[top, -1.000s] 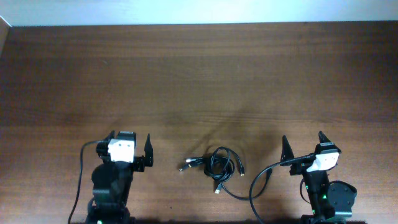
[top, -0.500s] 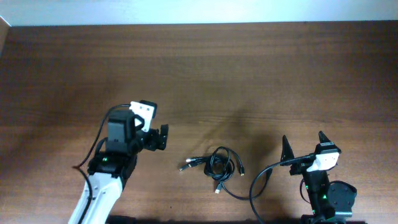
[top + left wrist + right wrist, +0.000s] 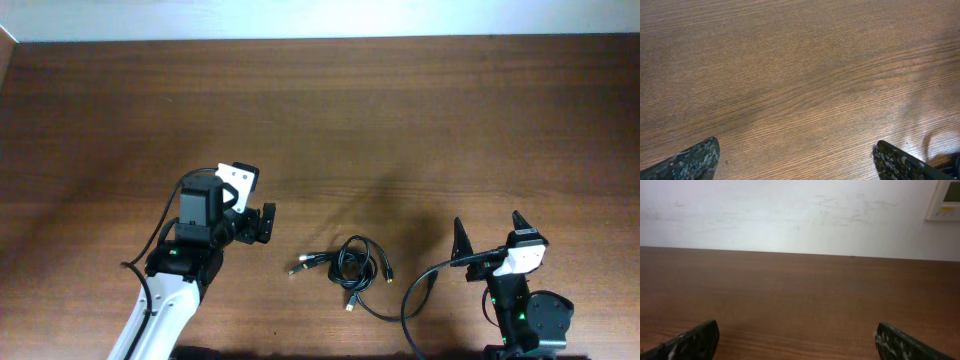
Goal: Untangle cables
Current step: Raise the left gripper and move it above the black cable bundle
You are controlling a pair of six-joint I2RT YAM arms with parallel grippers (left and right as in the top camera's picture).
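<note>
The left gripper (image 3: 266,225) has swung toward the tangled thin black cables (image 3: 350,265) (visible overhead and at the left wrist view's lower right edge); wrist views show it and the right gripper (image 3: 487,222) spread wide above the brown wooden table (image 3: 790,75).

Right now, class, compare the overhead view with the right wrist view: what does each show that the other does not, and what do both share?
Only the overhead view shows the cables, a loose black tangle lying between the two arms, and the left tool, open and short of them. Only the right wrist view shows a whitish panel at the picture's top right corner. Both show the wooden table, the pale wall beyond the far edge and the right tool, open and empty.
</note>
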